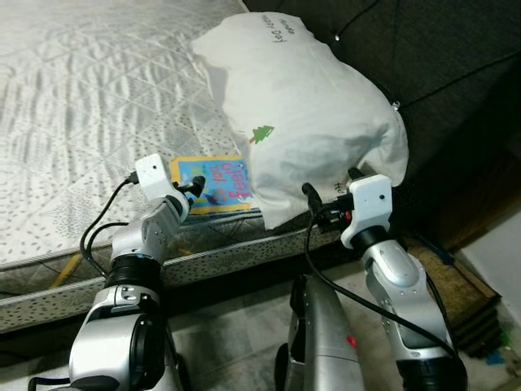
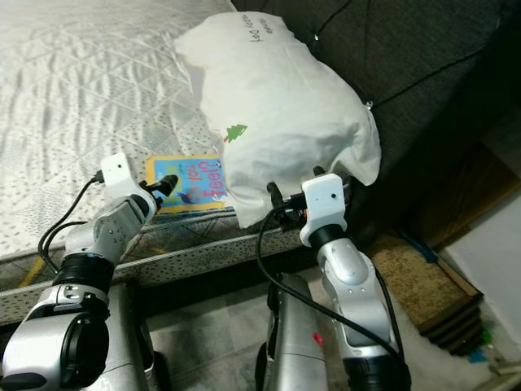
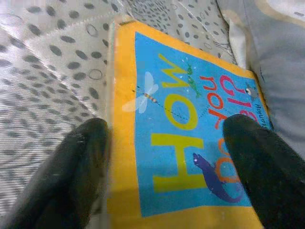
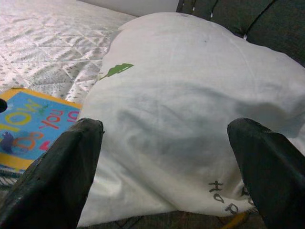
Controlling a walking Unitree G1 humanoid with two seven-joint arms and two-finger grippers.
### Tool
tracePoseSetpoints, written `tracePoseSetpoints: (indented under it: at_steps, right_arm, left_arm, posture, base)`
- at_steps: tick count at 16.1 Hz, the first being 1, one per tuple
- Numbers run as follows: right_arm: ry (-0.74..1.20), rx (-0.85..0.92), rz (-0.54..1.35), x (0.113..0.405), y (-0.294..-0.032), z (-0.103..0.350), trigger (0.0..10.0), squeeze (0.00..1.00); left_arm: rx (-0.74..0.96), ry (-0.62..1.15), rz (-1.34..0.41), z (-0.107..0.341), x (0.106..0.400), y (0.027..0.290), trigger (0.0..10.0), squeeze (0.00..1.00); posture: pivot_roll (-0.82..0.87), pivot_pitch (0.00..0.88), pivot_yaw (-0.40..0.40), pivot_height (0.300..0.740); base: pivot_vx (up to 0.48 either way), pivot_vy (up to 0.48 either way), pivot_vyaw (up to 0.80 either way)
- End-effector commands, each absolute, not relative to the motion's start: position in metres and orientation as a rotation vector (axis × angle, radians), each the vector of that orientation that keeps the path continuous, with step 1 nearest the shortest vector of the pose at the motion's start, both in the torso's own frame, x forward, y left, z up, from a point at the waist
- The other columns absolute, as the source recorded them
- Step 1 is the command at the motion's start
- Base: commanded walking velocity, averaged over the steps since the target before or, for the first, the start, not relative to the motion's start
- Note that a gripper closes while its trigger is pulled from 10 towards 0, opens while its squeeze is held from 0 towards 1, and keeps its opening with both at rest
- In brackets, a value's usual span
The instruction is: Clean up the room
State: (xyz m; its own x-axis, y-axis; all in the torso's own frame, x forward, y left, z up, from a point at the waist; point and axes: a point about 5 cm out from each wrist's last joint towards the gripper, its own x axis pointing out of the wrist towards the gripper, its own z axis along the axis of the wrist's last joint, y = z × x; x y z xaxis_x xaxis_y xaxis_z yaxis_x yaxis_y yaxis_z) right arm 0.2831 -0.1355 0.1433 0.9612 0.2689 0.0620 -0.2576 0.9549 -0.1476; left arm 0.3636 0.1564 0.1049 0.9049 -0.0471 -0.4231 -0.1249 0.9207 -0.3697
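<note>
Both arms are built of rounded silver shells with black joints between the segments. Each wrist ends in a boxy white housing with rounded corners, and the right one carries a small dark dot on its face. Loose black cables loop from the white housings back along the forearms; a yellow strip on the mattress's side shows beside the left arm. The left gripper [image 3: 162, 176] and right gripper [image 4: 164, 167] each have two long, matte black fingers with blunt, rounded tips. A small red mark sits on the silver body below the right arm.
</note>
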Motion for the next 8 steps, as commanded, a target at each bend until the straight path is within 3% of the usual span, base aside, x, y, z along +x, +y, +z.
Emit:
tracePoseSetpoints:
  at_steps: [1,8]
  right_arm:
    - [-0.098,-0.139,0.258,0.286,-0.135,0.145,10.0,0.00]
    - [-0.140,-0.105,0.244,0.301,-0.126,0.145,10.0,0.00]
  left_arm:
    - [-0.382,0.446,0.038,0.102,0.362,0.154,10.0,1.00]
    - [-0.273,0.177,0.187,0.119,0.337,0.172,10.0,1.00]
  posture:
    - [-0.01,0.000,-0.051,0.485]
    - [0.05,0.000,-0.029,0.485]
  base:
    - [0.000,0.000,0.00]
    - [0.000,0.000,0.00]
